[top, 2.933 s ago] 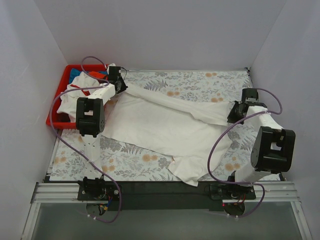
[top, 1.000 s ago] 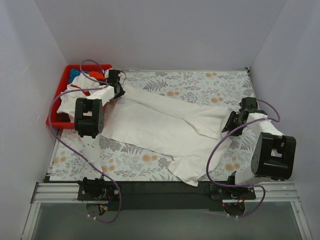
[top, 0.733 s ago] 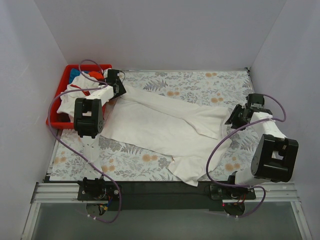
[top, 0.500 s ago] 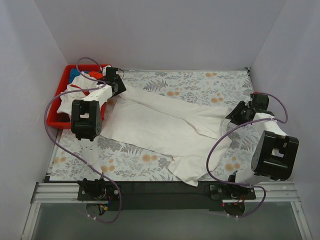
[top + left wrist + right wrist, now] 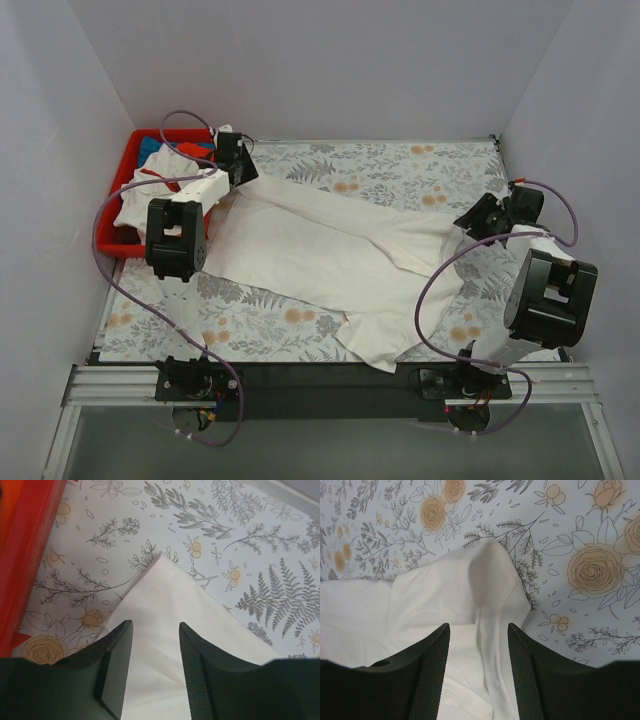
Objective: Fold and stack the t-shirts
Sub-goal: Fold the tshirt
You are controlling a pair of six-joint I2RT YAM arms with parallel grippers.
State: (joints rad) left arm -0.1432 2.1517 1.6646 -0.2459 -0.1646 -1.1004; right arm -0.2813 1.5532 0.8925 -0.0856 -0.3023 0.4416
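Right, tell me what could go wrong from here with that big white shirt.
1. The open left gripper and open right gripper sit over corners of the large white cloth t-shirt; closing low might pinch the floral table covering too.
2. The right corner is bunched, so a fold may trap wrinkles.

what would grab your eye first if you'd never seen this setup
A large white t-shirt sprawls diagonally across the floral table covering, filling most of the middle. At its far-left corner the left fingers stand open over the cloth, and at its right end the right fingers do likewise. A red bin at the table's far left holds a heap of more shirts.
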